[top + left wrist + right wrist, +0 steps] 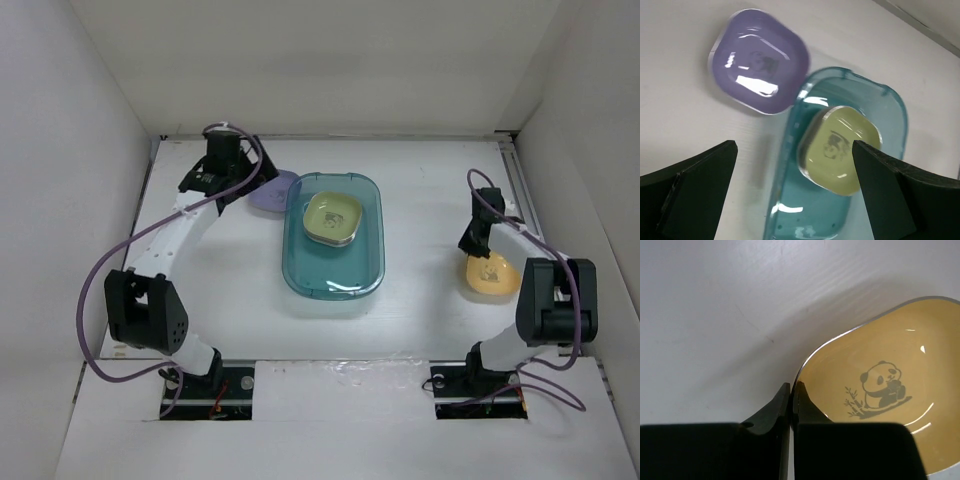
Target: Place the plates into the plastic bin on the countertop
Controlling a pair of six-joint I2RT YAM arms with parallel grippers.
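Observation:
The teal plastic bin [333,270] sits mid-countertop with a green plate [333,217] inside; both show in the left wrist view, bin [790,200] and green plate [839,149]. A purple plate [271,192] lies just left of the bin, also in the left wrist view [758,60]. My left gripper [795,200] is open and empty, high above the bin's left rim. My right gripper [792,387] is shut on the rim of a yellow-orange plate [880,390] with a panda print, at the right of the countertop [490,276].
White walls enclose the countertop [230,290] on three sides. The left arm [160,250] arches over the left side. The right arm [545,300] stands by the right wall.

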